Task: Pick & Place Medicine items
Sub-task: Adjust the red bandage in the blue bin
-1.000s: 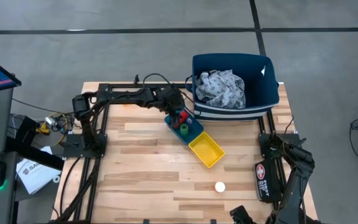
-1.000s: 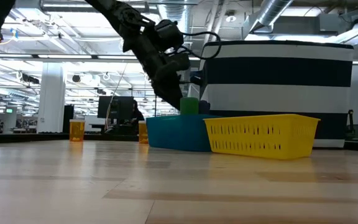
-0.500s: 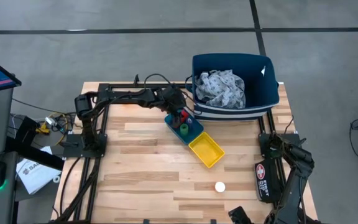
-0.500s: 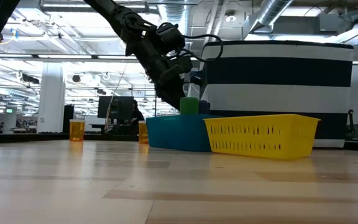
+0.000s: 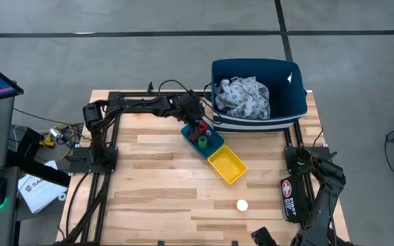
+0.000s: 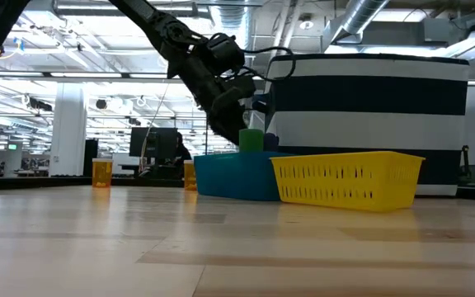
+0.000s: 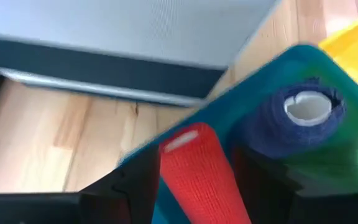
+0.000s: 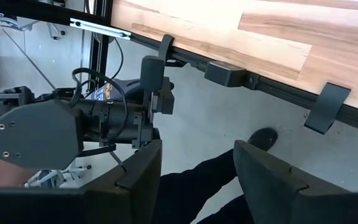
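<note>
My left gripper (image 5: 196, 124) (image 6: 234, 130) is over the far end of the blue tray (image 5: 211, 147) and is shut on the red bandage roll, a red cylinder with a mesh-like surface. A blue item (image 7: 300, 115) and a green bandage roll stand in the same tray. One white-capped bottle (image 5: 242, 204) stands alone on the table near the front edge. Orange bottles (image 6: 101, 172) (image 6: 190, 175) show far off in the low view. My right gripper (image 8: 197, 174) is open and parked past the table's near right corner. My left gripper pinches the red bandage roll's side (image 7: 173, 168) between its two fingers (image 7: 135, 186), which lie along the roll's length, slanting down from the table's left. Whether the roll's lower end rests in the blue tray is hidden.
A yellow tray (image 5: 226, 165) (image 6: 349, 180) adjoins the blue tray on the near right. A large blue bin (image 5: 289, 102) with a grey-blue patterned cloth (image 5: 243, 97) stands at the far right edge. A black pouch (image 5: 291, 198) lies by the right arm.
My left gripper has barely moved over the blue tray, still shut on the red bandage roll. Nothing else has moved.
</note>
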Controlling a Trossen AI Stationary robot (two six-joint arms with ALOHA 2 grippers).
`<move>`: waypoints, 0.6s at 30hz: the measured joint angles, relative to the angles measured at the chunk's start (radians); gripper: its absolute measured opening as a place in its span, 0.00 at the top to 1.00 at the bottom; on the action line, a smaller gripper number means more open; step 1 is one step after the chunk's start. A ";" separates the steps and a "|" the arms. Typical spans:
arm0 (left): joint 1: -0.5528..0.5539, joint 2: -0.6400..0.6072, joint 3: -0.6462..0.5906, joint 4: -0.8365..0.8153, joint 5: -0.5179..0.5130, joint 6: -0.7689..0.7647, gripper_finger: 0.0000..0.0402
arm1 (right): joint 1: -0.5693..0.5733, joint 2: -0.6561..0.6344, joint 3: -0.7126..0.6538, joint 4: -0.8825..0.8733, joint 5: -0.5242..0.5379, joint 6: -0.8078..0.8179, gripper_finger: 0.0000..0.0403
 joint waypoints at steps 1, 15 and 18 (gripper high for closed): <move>0.000 0.003 0.001 0.009 0.000 0.009 0.54 | 0.000 0.000 0.000 0.001 -0.001 0.000 0.51; 0.002 0.006 0.001 0.003 0.010 0.035 0.71 | -0.011 0.000 0.000 0.001 -0.001 0.003 0.51; 0.002 0.006 0.001 0.003 0.010 0.053 0.74 | -0.011 0.000 0.000 0.002 -0.001 0.003 0.51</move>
